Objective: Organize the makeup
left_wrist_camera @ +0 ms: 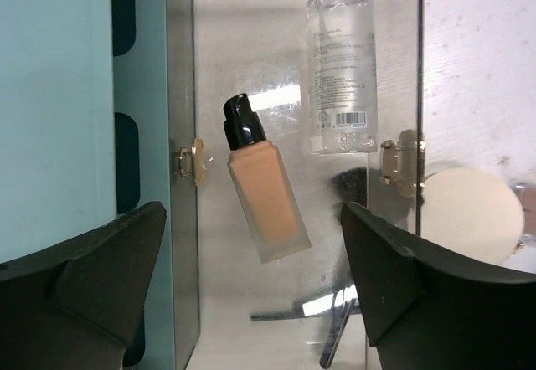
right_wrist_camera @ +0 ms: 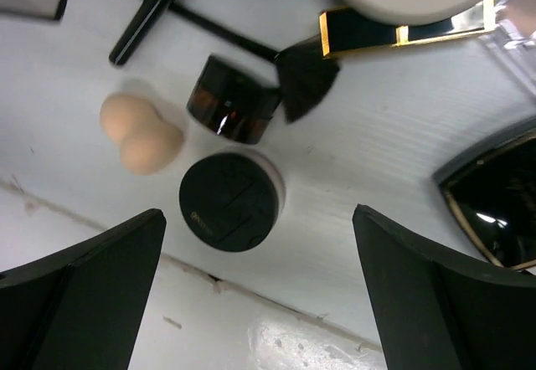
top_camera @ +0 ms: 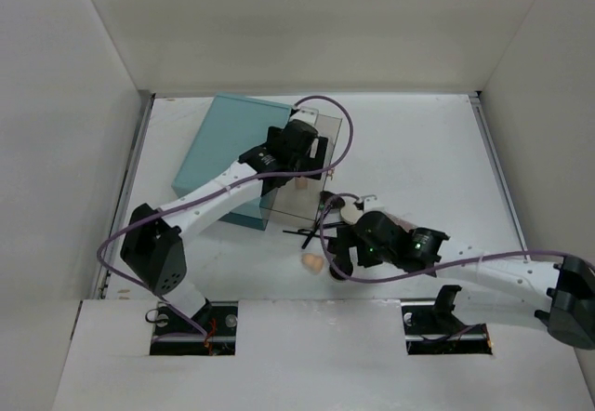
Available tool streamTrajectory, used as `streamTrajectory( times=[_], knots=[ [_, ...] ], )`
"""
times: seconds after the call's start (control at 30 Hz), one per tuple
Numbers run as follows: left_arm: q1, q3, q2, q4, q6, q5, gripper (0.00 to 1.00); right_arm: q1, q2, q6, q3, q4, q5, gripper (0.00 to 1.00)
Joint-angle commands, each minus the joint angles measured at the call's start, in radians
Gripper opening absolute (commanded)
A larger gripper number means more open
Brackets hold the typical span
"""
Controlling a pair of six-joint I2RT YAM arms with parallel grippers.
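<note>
The beige bottle [left_wrist_camera: 264,187] lies tilted inside the clear case [top_camera: 321,183], with the clear tube [left_wrist_camera: 339,69] just beside it. I read both as already put away. My left fingers [left_wrist_camera: 84,286] stand wide over the bottle with nothing between them.

Most of the makeup is not sorted yet. On the worktop [top_camera: 418,141], under my right arm, I can see the peach sponge [right_wrist_camera: 139,132], a black compact [right_wrist_camera: 228,202] and a small dark jar [right_wrist_camera: 233,100] touching or nearly touching it. Black-handled brushes [right_wrist_camera: 159,6] lie crossed just beyond them. The right fingers [right_wrist_camera: 75,286] are spread wide above the compact and hold nothing. The white puff [left_wrist_camera: 469,215] sits just outside the case's clear wall. I judge the job to be early on, with two pieces in and the rest to go.

From overhead, my two arms cover most of the pile and part of the teal box [top_camera: 223,146]. A dark, gold-edged piece at the right of the right wrist view is cut off, and I cannot tell what it is. I also cannot tell whether the brush shapes seen through the case lie inside it or beneath it.
</note>
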Motion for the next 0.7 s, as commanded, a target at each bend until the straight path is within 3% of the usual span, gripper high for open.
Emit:
streamTrajectory(
  times=[0.0,0.13,0.47,0.53,0.67],
  knots=[
    [-0.006,-0.011,-0.116,0.024,0.006,-0.001,0.90,0.076,0.050,-0.058,0.001,0.052,-0.020,1.00],
    [-0.023,-0.023,-0.210,0.019,0.012,-0.005,1.00,0.143,0.133,-0.098,0.020,0.076,-0.012,1.00],
    [-0.056,-0.147,-0.435,0.013,0.005,-0.093,1.00,0.173,0.325,-0.104,0.093,0.090,0.067,1.00],
    [-0.063,-0.178,-0.464,0.004,0.000,-0.126,1.00,0.173,0.337,-0.096,0.099,0.095,0.087,0.95],
    [-0.068,-0.227,-0.521,-0.024,-0.018,-0.192,1.00,0.173,0.339,-0.092,0.091,0.139,0.081,0.74]
  ],
)
